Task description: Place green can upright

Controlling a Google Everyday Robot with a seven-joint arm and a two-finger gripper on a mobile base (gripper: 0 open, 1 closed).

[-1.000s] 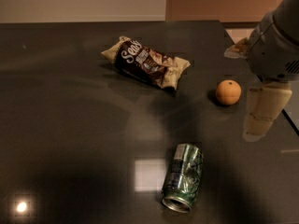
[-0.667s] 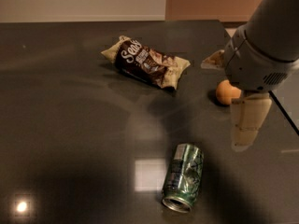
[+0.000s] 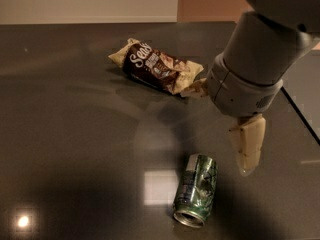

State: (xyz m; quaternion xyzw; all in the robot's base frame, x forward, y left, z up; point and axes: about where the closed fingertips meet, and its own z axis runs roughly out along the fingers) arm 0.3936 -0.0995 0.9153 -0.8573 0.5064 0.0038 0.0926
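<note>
The green can (image 3: 196, 190) lies on its side on the dark table (image 3: 75, 134), near the front middle. Its open silver end faces the front and its body looks dented. My gripper (image 3: 220, 133) hangs above the table just behind and to the right of the can, without touching it. One pale finger (image 3: 247, 145) points down beside the can's far end. The other finger (image 3: 195, 89) sticks out to the left near the snack bag. The jaws stand wide apart and hold nothing.
A brown and cream snack bag (image 3: 157, 66) lies behind the can, at the back middle of the table. The table's right edge (image 3: 300, 109) runs diagonally just right of my arm. A bright light reflection (image 3: 159, 186) lies left of the can.
My arm has swung left and down toward the can. It now covers the orange fruit that showed at the right earlier. The can and the snack bag have not moved.
</note>
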